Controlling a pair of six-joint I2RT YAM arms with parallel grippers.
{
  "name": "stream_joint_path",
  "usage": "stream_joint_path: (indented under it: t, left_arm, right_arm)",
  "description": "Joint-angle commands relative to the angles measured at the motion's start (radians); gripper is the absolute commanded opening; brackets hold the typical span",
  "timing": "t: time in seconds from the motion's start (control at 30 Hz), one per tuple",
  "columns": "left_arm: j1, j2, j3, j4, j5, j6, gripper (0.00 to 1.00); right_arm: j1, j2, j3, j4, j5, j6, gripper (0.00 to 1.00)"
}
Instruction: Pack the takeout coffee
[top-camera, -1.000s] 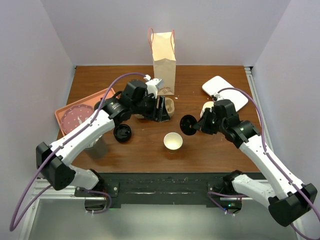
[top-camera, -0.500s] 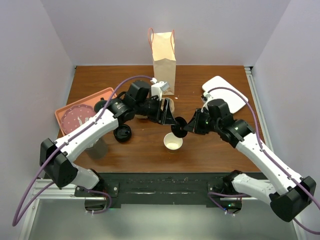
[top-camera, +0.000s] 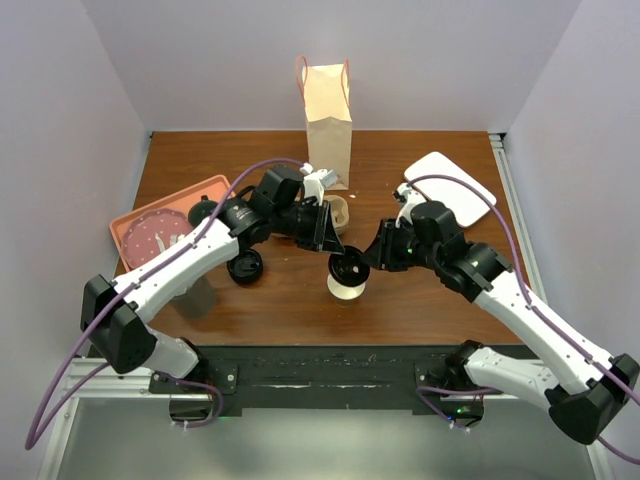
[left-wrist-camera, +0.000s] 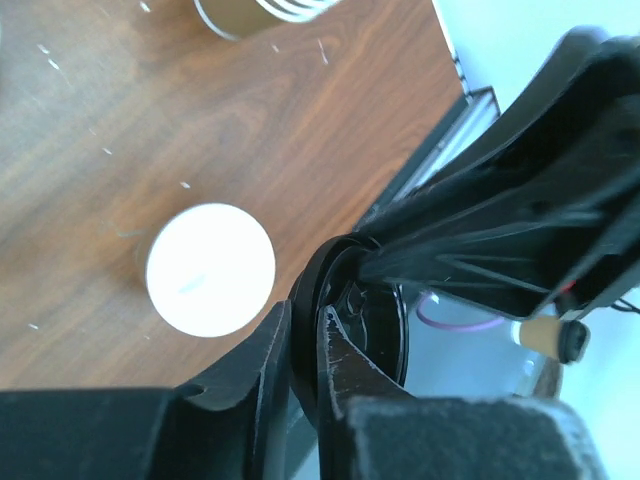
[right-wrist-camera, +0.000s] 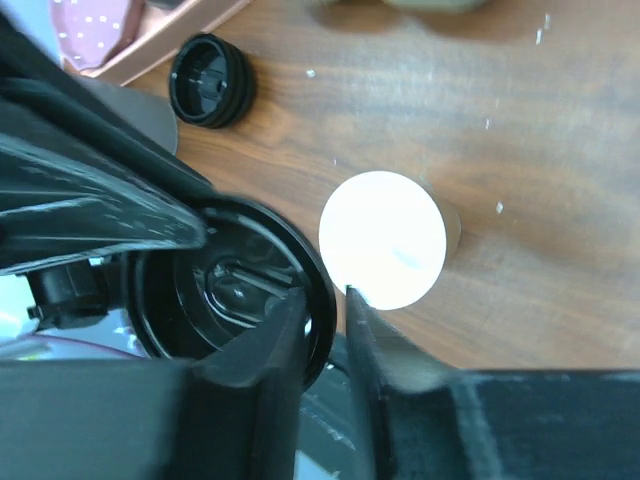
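The takeout coffee's cream paper cup stands open and lidless at the table's middle front, its white inside also plain in the wrist views. A round black sip lid hangs just above it, tilted on edge. My left gripper comes from the left and is shut on the lid's rim. From the right, my right gripper straddles the opposite rim, its jaws slightly open with a gap beside the rim.
A second loose black lid lies left of the cup. Behind stand a paper bag and a stack of lidless cups. A pink tray sits far left, a white board at the back right.
My right gripper carried the lid leftward over the cup. My left gripper came in and closed on its rim, and the right jaws have loosened.
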Motion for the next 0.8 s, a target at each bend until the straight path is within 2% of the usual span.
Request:
stream_joint_path:
  t: [0.0,0.07,0.17,0.23,0.27,0.37,0.5,0.6,0.63,0.67,0.77]
  left_arm:
    - [-0.004,-0.027,0.048,-0.076,0.061,-0.07,0.1]
    - [0.005,-0.003,0.086,-0.166,0.053,-0.084,0.1]
    - [0.019,0.033,0.143,-0.292,0.033,-0.087,0.1]
    - [0.034,0.043,0.18,-0.336,0.03,-0.098,0.09]
    - [0.048,0.051,0.194,-0.363,0.03,-0.101,0.09]
    - [0.079,0.062,0.241,-0.394,0.041,-0.121,0.1]
    - [0.111,0.063,0.251,-0.368,0.11,-0.179,0.11]
    - [0.125,0.051,0.234,-0.316,0.162,-0.24,0.11]
    - [0.128,0.047,0.217,-0.279,0.192,-0.259,0.11]
    - [0.129,0.039,0.209,-0.259,0.206,-0.277,0.11]
    - [0.131,0.027,0.182,-0.193,0.255,-0.346,0.11]
  right_arm:
    - [0.0,-0.047,0.079,0.045,-0.009,-0.189,0.39]
    - [0.005,-0.081,0.102,0.06,-0.055,-0.312,0.49]
    - [0.07,-0.171,0.091,0.143,-0.045,-0.501,0.55]
    - [0.103,-0.208,0.086,0.172,-0.064,-0.599,0.56]
    - [0.141,-0.228,0.088,0.187,-0.08,-0.711,0.56]
    - [0.218,-0.261,0.077,0.208,-0.08,-0.854,0.56]
    - [0.296,-0.229,0.085,0.162,-0.065,-0.96,0.58]
    - [0.403,-0.184,0.095,0.139,0.018,-1.014,0.58]
    - [0.44,-0.179,0.092,0.145,0.123,-1.026,0.59]
    - [0.519,-0.175,0.089,0.163,0.179,-1.064,0.59]
    - [0.655,-0.129,0.092,0.172,0.386,-1.138,0.61]
